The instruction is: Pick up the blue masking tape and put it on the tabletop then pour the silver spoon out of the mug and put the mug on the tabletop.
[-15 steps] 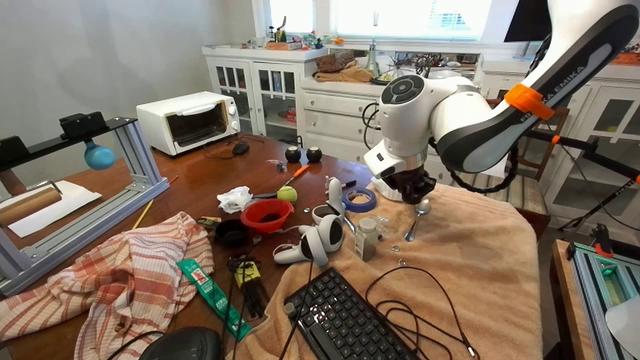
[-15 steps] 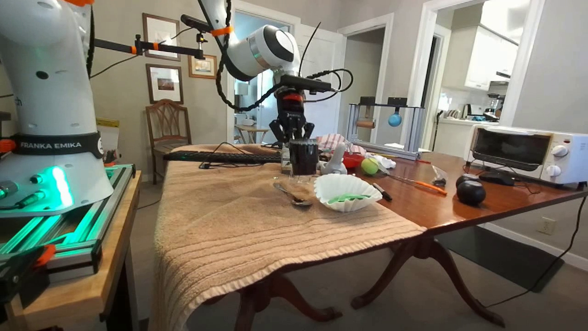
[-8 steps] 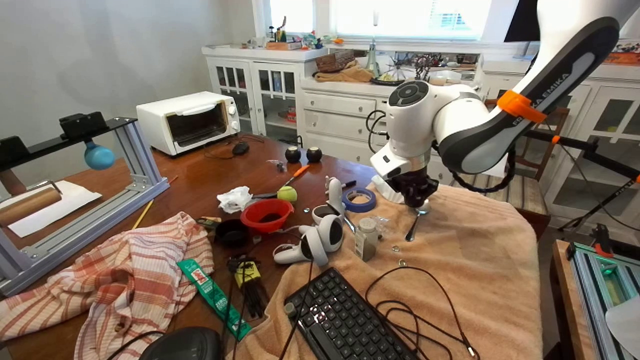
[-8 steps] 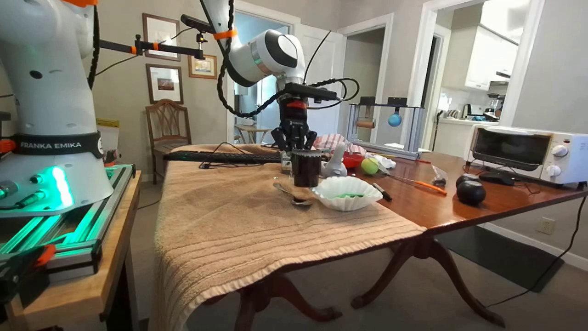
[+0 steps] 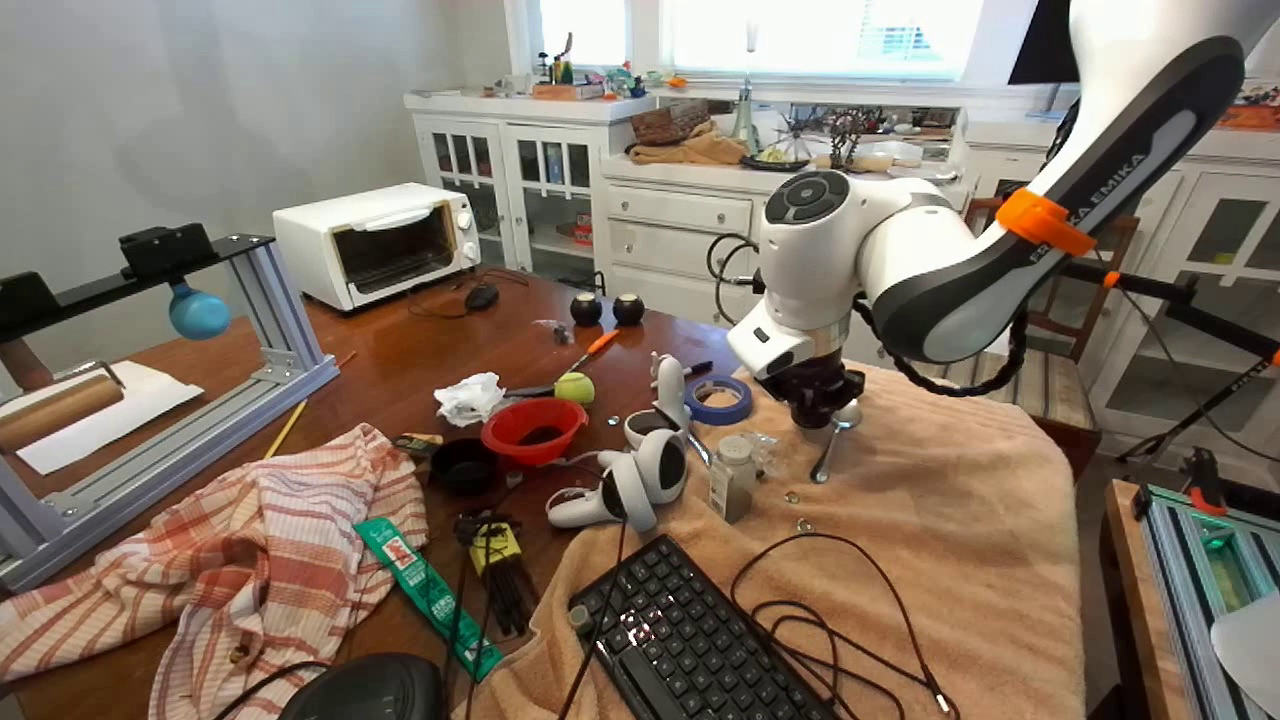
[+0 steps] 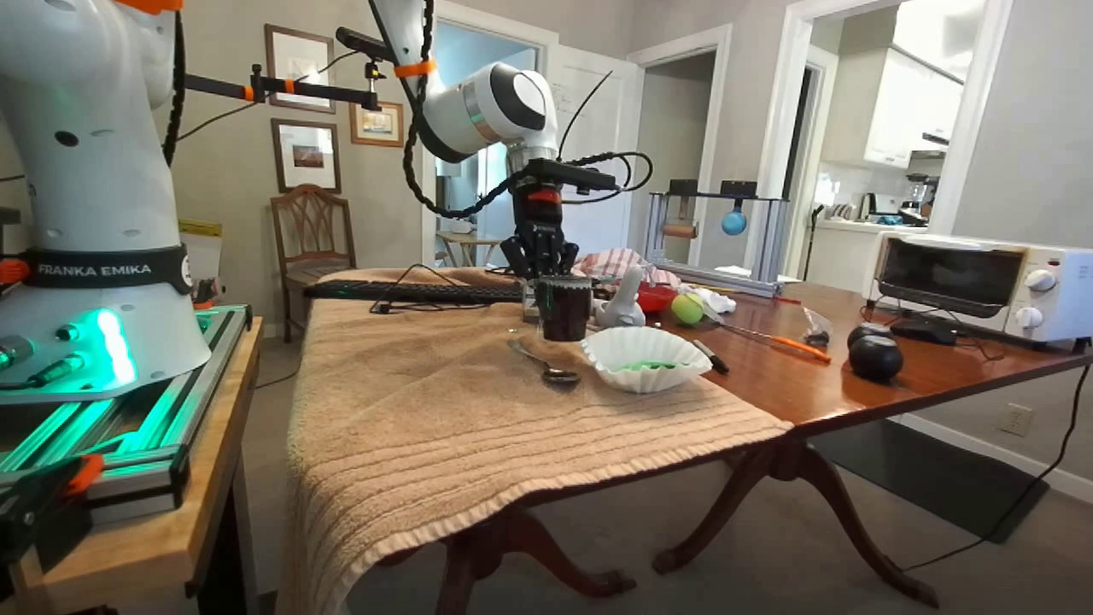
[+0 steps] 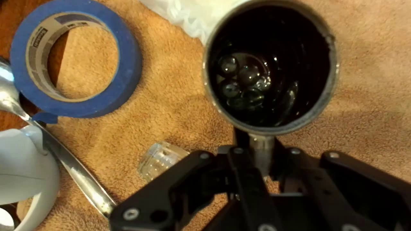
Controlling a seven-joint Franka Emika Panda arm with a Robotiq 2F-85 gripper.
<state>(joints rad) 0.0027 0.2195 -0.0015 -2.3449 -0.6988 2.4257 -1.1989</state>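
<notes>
My gripper [image 7: 260, 150] is shut on the handle of the mug [image 7: 269, 130]. The near-black mug [image 6: 565, 312] is upright and seems to hang just above the tan cloth, with several clear glass beads inside. The silver spoon [image 6: 559, 375] lies on the cloth beside and below it; it also shows in an exterior view [image 5: 825, 460]. This spoon is hidden in the wrist view, where another spoon [image 7: 85, 181] lies at left. The blue masking tape [image 7: 130, 64] lies flat across the cloth's edge, left of the mug, and shows in an exterior view [image 5: 738, 410]. The tabletop [image 6: 854, 410] is brown wood.
A white fluted paper dish [image 6: 649, 376] with something green stands close to the mug. A glass jar [image 5: 735, 480], a white controller [image 5: 640, 475], a red bowl [image 5: 510, 430], a black keyboard [image 5: 690, 640] and cables also lie around. A marker [image 6: 710, 357] lies past the dish.
The arm has come lower with the mug and turned a little. The spoon and tape have not moved; the mug stays held.
</notes>
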